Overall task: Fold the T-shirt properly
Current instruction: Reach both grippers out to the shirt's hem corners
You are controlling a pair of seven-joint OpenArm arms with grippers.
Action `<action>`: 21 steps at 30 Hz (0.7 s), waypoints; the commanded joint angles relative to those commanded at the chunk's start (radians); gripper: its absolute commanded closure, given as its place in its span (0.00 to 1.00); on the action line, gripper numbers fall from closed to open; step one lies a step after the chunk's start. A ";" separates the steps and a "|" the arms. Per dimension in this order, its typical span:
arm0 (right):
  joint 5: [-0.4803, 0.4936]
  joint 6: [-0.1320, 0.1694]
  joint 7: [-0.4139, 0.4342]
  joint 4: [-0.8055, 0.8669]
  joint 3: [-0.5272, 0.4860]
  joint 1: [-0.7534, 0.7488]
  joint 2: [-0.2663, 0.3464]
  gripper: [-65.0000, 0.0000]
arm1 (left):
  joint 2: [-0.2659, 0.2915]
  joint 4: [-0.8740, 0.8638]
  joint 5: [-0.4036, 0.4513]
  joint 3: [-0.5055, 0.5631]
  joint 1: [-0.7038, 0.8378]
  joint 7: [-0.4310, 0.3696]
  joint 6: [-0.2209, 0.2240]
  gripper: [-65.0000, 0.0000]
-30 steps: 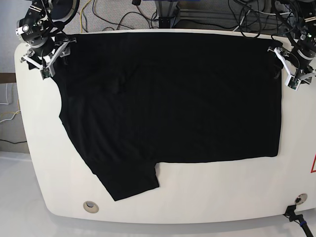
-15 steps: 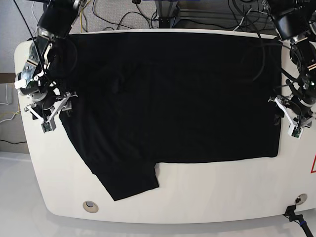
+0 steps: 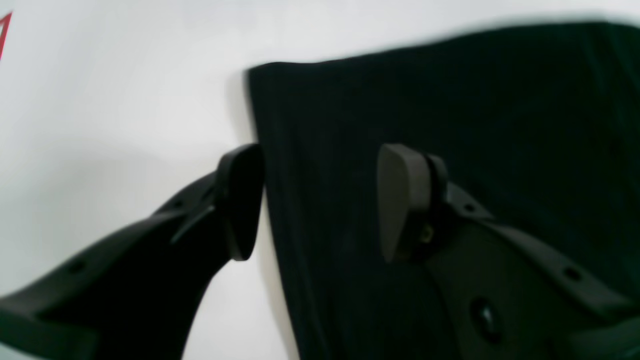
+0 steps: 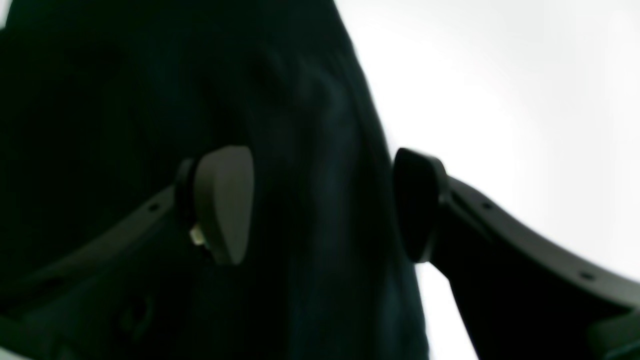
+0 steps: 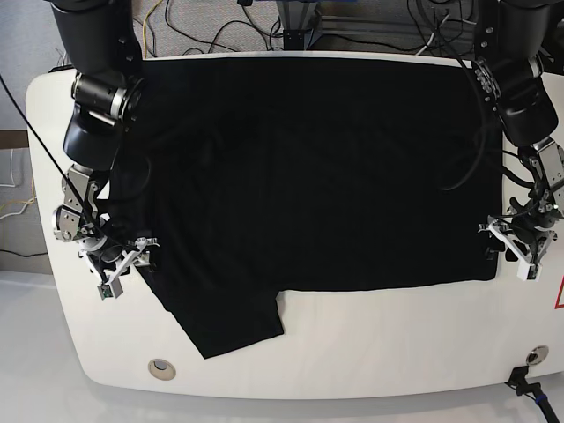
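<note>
The black T-shirt (image 5: 308, 176) lies spread flat, plain side up, on the white table (image 5: 397, 344), with one sleeve (image 5: 233, 322) pointing toward the front edge. My left gripper (image 5: 499, 252) is open at the shirt's front right corner. In the left wrist view, the left gripper (image 3: 320, 200) straddles the cloth's side edge, with one finger (image 3: 240, 200) over bare table and the other over the T-shirt (image 3: 475, 100). My right gripper (image 5: 139, 257) is open at the shirt's left edge, above the sleeve. The right gripper (image 4: 320, 205) has dark T-shirt cloth (image 4: 150, 100) between its fingers.
Cables and a metal frame (image 5: 300, 22) lie behind the table's far edge. A round hole (image 5: 161, 368) sits at the front left and a small fitting (image 5: 531, 357) at the front right. A red mark (image 5: 559, 295) is on the right rim.
Both arms have moved down the shirt's side edges, from the far corners toward the front of the table. Both grippers stay open. The shirt has not shifted.
</note>
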 joint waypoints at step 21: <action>-0.002 -0.105 0.137 -0.216 -0.002 -0.009 0.018 0.35 | -0.049 -0.172 -0.006 0.095 -0.057 -0.104 0.000 0.49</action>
